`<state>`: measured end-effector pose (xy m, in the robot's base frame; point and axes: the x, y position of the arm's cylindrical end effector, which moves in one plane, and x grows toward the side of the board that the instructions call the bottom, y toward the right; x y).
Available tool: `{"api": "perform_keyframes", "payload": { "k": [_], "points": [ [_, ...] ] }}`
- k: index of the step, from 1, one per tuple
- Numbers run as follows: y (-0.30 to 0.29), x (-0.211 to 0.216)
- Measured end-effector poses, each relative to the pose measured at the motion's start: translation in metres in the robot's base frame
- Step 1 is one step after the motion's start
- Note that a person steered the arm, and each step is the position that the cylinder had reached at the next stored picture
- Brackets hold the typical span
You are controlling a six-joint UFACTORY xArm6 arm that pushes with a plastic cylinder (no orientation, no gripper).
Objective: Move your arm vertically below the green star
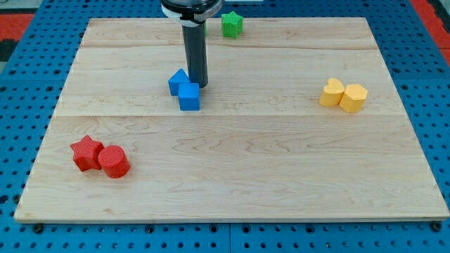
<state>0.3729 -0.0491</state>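
Near your bench's (232, 183) left edge, toward the bottom corner, a red star (86, 152) touches a red cylinder (113, 161). Two blue blocks (185, 90) sit left of centre, my tip (200, 85) just beside them; there is no gripper to report, only the rod. You'll find the green star (231, 24) at the top edge, and two touching yellow blocks (344, 95) near the right edge.

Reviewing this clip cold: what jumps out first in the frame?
The dark rod comes down at the board's top middle, my tip right beside the two touching blue blocks. A green star sits at the top edge, yellow blocks at the view's right, red blocks lower left.
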Motion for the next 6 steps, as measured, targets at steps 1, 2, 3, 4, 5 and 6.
{"api": "perform_keyframes", "payload": {
  "k": [1, 2, 3, 4, 5, 6],
  "points": [
    [0.0, 0.0],
    [0.006, -0.002],
    [0.05, -0.017],
    [0.06, -0.021],
    [0.06, -0.021],
    [0.06, -0.021]
  ]
}}
